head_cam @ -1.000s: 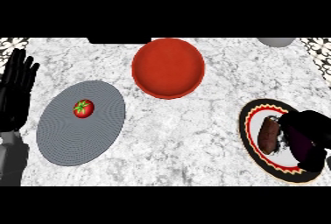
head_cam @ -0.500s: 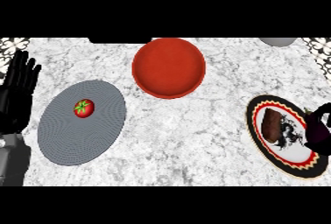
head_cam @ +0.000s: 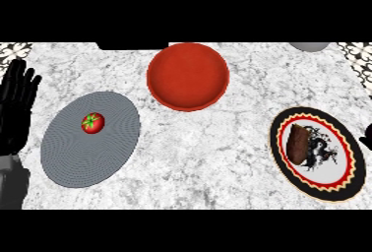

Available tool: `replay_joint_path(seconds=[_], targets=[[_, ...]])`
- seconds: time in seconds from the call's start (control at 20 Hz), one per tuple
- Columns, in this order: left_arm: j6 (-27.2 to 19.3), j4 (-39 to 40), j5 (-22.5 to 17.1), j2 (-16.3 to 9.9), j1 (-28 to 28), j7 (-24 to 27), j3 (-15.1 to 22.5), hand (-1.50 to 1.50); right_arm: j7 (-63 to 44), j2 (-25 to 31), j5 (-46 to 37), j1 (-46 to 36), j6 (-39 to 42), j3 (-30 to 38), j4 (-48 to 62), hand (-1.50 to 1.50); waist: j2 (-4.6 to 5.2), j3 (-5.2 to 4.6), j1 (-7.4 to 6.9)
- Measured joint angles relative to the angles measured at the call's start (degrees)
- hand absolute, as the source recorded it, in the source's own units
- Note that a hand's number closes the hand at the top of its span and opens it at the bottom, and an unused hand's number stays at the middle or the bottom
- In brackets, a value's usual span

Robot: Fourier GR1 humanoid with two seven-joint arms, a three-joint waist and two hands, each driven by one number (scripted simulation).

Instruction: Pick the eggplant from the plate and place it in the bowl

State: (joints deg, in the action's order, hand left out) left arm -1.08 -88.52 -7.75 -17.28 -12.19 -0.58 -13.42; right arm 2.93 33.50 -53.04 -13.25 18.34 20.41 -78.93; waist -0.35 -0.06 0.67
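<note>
You have two hands in view. The left hand [head_cam: 16,109] stands at the worktop's [head_cam: 210,147] left edge, fingers straight, spread and pointing up, holding nothing. Its grey forearm comes in at the lower left corner.

Two plates lie on the worktop. The first, a plain grey plate [head_cam: 80,152], sits in the left half, near the left hand but apart from it. One tomato [head_cam: 92,122] rests on it, above its middle, green stalk up.

You see one red bowl [head_cam: 188,75], at the middle of the far edge, with nothing inside it. It stands just beside the grey plate's upper right rim without touching it.

The second plate, a patterned plate [head_cam: 317,153] with a black rim, a red band and a white middle, lies near the right edge. One piece of food lies on it, left of the plate's middle, dark brown and long, standing roughly upright in the view. The eggplant is well apart from the bowl.

Of the right hand [head_cam: 366,143] only a small black part shows, at the right edge just beside the patterned plate; you cannot tell how its fingers stand. It holds the eggplant, mostly out of view.

One grey object [head_cam: 311,46] shows partly at the far edge, toward the right corner; what it is cannot be told.
</note>
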Motion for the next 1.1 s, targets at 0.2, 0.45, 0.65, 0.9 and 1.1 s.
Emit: replay_joint_path(seconds=[0.2,0.45,0.65,0.9,1.1], targets=[[0.25,0.76,0.01,0.11,0.07,0.80,-0.23,0.00,-0.91,-0.44,4.47,-1.56,3.41,1.61,-9.00,1.50,0.03,-0.01,0.03],[0.10,0.84,0.21,0.08,-0.76,0.33,-0.15,0.00,-6.71,-3.69,11.74,-7.33,9.52,2.65,-18.03,1.50,0.02,-0.03,-0.15],[0.36,1.75,0.09,-0.02,-1.95,-0.01,-0.10,0.00,-14.21,-7.89,17.35,-13.93,13.65,1.91,-21.91,1.50,0.10,-0.03,-0.49],[0.63,2.00,0.55,0.73,-1.49,1.01,0.59,0.00,-26.65,-13.08,20.65,-23.61,16.77,-2.19,-23.64,1.50,0.17,-0.03,-0.95],[0.37,1.72,0.88,0.96,-1.39,1.10,0.59,0.00,-32.62,-15.57,21.07,-31.56,16.28,-5.15,-19.30,1.50,0.27,-0.01,-1.20]])
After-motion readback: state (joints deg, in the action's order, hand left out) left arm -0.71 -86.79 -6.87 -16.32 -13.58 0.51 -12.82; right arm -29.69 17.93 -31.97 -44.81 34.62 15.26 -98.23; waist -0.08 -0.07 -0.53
